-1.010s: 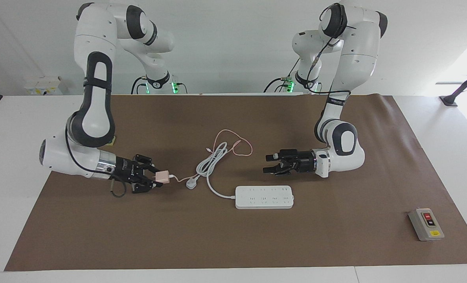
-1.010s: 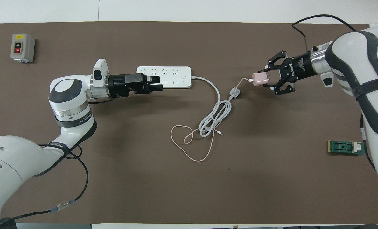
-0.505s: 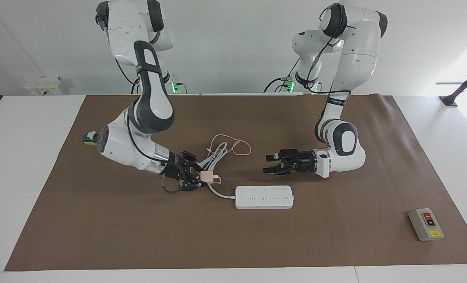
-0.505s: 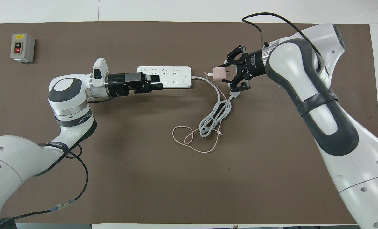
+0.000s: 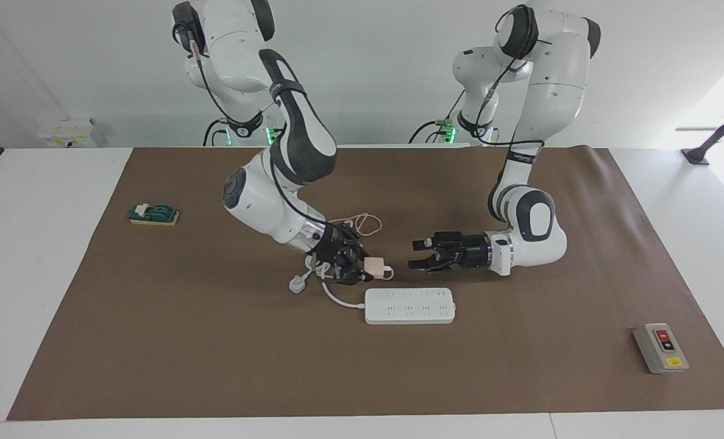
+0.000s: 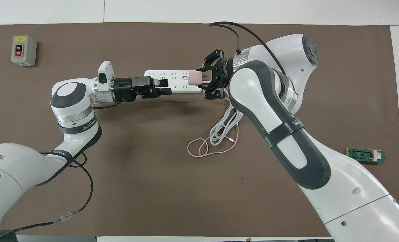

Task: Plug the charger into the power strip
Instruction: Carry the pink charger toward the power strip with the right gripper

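grey switch box (image 6: 24,50) buttons marked ON and OFF

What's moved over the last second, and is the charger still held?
The right gripper, still shut on the charger, carried it from the right arm's end of the table to just over the power strip, at its cord end; it is not plugged in yet. The pink cable trailed along and its loop shifted. The left gripper stayed open over the strip; the switch box stayed put.
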Tool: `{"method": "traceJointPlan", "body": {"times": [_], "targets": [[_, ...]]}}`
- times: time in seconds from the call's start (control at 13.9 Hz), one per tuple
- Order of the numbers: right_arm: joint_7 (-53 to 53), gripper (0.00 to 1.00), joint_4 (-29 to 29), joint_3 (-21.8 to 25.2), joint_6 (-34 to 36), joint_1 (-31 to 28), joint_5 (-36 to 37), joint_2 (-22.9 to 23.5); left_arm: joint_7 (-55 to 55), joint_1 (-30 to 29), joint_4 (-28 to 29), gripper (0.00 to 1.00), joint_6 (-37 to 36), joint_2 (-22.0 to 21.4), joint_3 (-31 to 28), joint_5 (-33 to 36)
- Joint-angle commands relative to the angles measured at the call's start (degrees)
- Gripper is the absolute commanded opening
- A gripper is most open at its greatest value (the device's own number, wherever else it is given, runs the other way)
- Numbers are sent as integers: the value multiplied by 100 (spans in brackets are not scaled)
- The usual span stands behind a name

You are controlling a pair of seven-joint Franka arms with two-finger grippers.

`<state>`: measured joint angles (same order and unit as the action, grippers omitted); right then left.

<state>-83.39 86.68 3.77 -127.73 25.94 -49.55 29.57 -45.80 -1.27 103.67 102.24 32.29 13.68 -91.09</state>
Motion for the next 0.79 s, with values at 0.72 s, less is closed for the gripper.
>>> {"method": "traceJointPlan", "body": {"times": [0.72], "targets": [[86, 0, -46, 27, -314, 561, -168, -4, -219, -92, -136, 100, -28, 217, 56, 126]]}}
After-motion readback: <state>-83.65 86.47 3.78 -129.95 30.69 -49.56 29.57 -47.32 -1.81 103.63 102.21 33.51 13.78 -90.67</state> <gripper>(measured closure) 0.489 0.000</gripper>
